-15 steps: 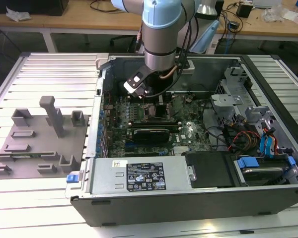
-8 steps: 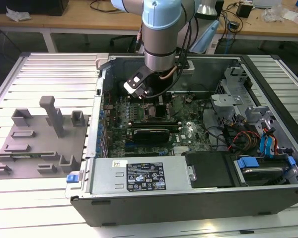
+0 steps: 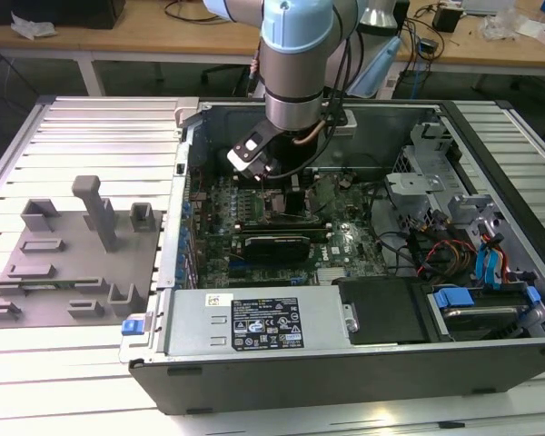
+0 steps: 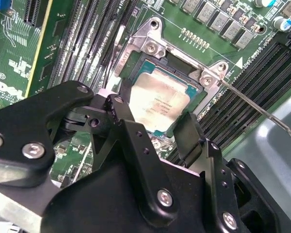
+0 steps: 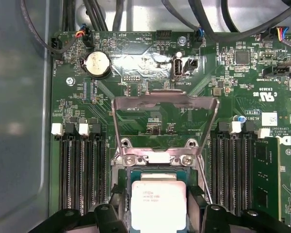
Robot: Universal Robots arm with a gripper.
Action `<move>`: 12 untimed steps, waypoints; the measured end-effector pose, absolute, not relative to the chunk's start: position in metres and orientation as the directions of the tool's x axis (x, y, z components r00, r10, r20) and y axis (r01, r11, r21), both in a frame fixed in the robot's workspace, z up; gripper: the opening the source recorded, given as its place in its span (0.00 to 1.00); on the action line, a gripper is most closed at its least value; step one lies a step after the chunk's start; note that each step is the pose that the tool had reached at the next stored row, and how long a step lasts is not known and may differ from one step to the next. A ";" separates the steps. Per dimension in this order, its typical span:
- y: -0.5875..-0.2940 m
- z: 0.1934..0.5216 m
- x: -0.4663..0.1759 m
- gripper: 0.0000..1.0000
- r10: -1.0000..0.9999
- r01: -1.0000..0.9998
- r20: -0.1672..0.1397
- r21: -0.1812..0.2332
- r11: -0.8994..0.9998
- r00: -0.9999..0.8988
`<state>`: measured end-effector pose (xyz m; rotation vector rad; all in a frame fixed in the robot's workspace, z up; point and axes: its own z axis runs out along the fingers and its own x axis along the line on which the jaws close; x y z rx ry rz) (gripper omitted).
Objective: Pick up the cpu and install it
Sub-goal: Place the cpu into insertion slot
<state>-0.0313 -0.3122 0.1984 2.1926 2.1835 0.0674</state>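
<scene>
Two fingers [image 4: 122, 115] hovered open astride the cpu [image 4: 161, 98], which lay level inside the socket frame [image 4: 153, 46], load plate [image 5: 165, 103] raised.

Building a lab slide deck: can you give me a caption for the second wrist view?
Gripper close over the cpu, which lies in its socket on the green motherboard.

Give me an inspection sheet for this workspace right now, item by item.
Surface: slatted metal table carrying an open computer case.
Job's things: cpu lying inside the socket frame, load plate raised.
Clutter: grey fixture plate on the table, at the exterior view's left of the case.
Grippers: end effector low over the socket frame, straddling the cpu.
Cables: red and blue leads inside the case, exterior view's right.
Surroundings: wooden benches behind.
</scene>
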 end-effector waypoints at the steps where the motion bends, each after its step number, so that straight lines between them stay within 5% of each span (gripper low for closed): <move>1: -0.312 0.199 -0.031 0.62 1.000 0.998 -0.002 0.064 -0.004 0.004; 12: -0.318 0.201 -0.031 0.62 1.000 0.998 -0.001 0.064 -0.004 0.004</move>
